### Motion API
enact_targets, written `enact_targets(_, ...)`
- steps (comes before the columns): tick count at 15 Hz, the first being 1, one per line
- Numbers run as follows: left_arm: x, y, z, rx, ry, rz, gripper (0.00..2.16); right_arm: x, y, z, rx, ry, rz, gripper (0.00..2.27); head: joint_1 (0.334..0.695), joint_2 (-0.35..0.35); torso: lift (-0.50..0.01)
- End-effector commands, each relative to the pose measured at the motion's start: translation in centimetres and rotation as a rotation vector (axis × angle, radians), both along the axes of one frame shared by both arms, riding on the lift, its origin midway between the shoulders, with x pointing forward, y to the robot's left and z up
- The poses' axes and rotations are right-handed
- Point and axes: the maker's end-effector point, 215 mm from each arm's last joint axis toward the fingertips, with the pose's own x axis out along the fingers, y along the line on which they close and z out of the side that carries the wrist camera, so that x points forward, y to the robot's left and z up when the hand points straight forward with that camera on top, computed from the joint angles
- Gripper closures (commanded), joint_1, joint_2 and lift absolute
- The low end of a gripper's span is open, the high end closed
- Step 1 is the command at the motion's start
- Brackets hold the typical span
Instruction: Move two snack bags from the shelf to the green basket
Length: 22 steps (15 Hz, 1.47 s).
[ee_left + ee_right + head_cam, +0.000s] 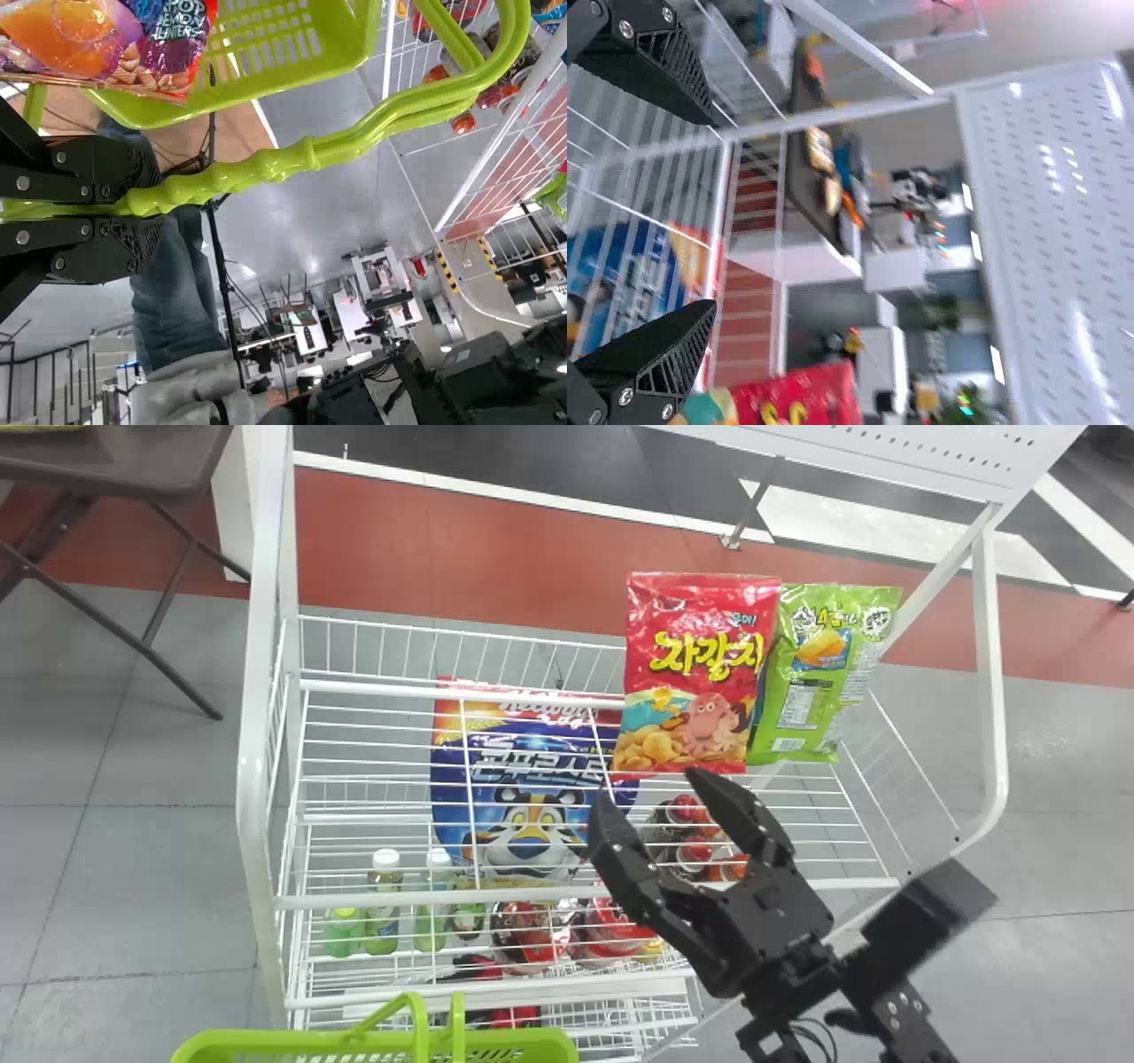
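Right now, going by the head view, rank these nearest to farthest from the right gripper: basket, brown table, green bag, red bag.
1. Red bag: just beyond the right fingers.
2. Green bag: right of the red bag, partly behind it.
3. Basket: at the bottom edge, left of the fingers.
4. Brown table: top left, past the shelf.

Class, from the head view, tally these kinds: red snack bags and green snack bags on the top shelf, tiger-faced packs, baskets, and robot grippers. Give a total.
Red snack bag: 1
Green snack bag: 1
Tiger-faced pack: 1
Green basket: 1
Right gripper: 1
Total: 5
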Motion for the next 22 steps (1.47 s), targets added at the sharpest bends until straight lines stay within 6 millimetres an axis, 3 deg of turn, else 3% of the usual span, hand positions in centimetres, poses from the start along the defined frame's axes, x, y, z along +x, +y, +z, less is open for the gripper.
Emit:
enact_targets(1,-0.1,-0.1,-0.2,-0.002,0.003,0.0,2.12,-1.1,-0.5,-1.3,0.017,0.019,-0.036,0.07,0.695,-0.35,-0.017)
enact_targets(7,-0.4,-0.3,-0.4,-0.018,0.004,0.0,2.12,-1.4,2.3,-2.2,0.057,0.054,-0.005,0.08,0.695,-0.35,-0.017)
enact_targets(22,-0.8,0.2,0.7,-0.03,-0.003,0.007,2.12,-1.5,2.9,-2.6,0.051,0.063,0.004,0.08,0.695,-0.35,-0.017)
